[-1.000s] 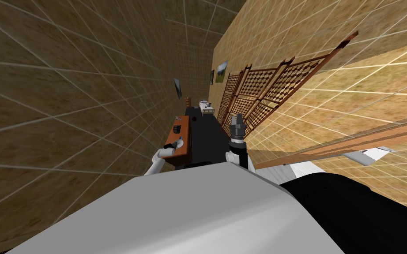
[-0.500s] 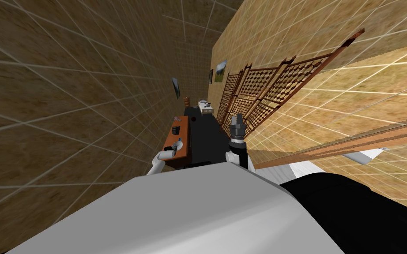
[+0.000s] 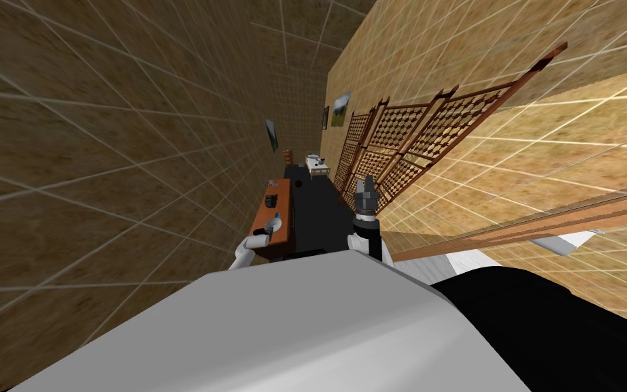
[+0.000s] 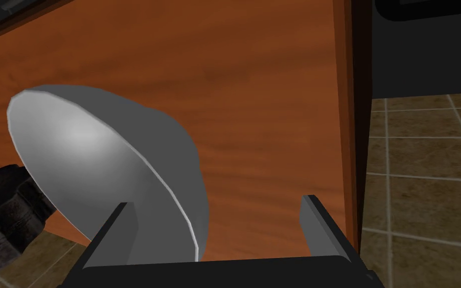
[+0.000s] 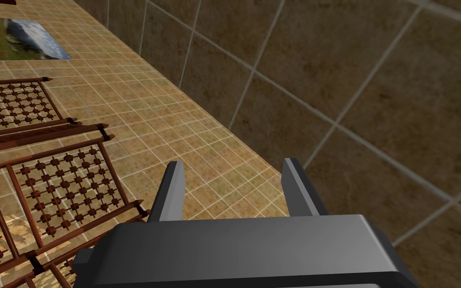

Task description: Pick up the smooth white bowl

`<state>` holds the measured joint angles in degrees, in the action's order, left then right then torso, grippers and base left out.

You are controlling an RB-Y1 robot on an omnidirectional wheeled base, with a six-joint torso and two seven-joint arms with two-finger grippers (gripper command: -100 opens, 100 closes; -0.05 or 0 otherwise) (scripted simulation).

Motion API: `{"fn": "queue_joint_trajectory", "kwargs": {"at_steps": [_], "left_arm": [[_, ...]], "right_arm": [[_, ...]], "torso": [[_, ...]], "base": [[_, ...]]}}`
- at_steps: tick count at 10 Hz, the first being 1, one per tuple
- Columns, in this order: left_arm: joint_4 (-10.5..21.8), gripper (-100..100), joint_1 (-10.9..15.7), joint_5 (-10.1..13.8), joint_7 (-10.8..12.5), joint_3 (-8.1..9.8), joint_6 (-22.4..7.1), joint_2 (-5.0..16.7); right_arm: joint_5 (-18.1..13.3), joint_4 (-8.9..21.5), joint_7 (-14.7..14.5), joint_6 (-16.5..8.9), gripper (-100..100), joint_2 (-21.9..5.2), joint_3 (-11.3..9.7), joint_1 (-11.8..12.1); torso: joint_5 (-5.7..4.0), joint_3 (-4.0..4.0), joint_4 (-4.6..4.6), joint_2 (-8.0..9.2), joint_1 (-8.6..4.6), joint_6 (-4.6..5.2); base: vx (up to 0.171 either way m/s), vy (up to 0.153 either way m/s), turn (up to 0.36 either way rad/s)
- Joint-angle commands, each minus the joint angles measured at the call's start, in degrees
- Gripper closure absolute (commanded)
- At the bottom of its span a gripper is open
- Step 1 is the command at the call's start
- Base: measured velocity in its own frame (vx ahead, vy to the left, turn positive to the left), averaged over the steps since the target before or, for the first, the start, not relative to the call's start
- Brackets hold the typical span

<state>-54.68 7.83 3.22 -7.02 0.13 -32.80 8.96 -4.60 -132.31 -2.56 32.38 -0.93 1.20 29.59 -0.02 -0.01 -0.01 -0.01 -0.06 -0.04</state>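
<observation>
- Grey-white bowl rests lower left in the left wrist view, on an orange table.
- Left gripper straddles its rim, jaws released; I judge squeezing and lifting are left.
- Right gripper empty, jaws apart.

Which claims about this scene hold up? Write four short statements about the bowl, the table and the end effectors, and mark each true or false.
1. The left end effector is shut on the smooth pale grey round bowl. False: its fingers stand open, with the bowl's edge between them.
2. The reddish-brown wooden tabletop lies behind the bowl. True.
3. The right end effector holds a cup. False: it is open and empty.
4. A dark lumpy object lies beside the bowl. True.
</observation>
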Motion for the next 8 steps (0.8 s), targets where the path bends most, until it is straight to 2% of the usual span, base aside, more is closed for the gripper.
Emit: {"fn": "queue_joint_trajectory", "kwargs": {"at_steps": [1, 2, 6, 7, 8], "left_arm": [[0.00, -100, 0.00, 0.00, 0.00, 0.00, 0.00, 0.00], [0.05, 100, -0.05, -0.02, 0.02, -0.01, 0.20, -0.02], [-0.19, 100, 0.26, 0.01, 0.09, 0.05, 0.35, 0.00], [-0.18, 0, 0.25, 0.02, 0.10, 0.06, 0.34, 0.00], [1.53, 100, 0.15, -0.21, 0.18, 0.01, 1.48, -0.16]], "right_arm": [[0.00, 0.00, 0.00, 0.00, 0, 0.00, 0.00, 0.00], [0.00, 0.00, 0.00, 0.00, 0, 0.00, 0.00, 0.00], [0.00, 0.00, 0.00, 0.00, 0, 0.00, 0.00, 0.00], [0.00, 0.00, 0.00, 0.00, 0, 0.00, 0.00, 0.00], [0.00, 0.00, 0.00, 0.00, 0, 0.00, 0.00, 0.00]], "torso": [[0.00, 0.00, 0.00, 0.00, 0.00, 0.00], [0.00, 0.01, 0.01, 0.01, 0.01, 0.01], [0.09, -0.07, -0.19, 0.06, 0.12, -0.06], [0.08, -0.06, -0.18, 0.06, 0.12, -0.06], [0.08, -0.06, -0.18, 0.07, 0.12, -0.06]], "base": [[0.003, -0.006, 0.012], [0.000, 0.000, 0.000], [0.000, 0.000, 0.000], [0.000, 0.000, 0.000], [0.000, 0.000, 0.000]]}}
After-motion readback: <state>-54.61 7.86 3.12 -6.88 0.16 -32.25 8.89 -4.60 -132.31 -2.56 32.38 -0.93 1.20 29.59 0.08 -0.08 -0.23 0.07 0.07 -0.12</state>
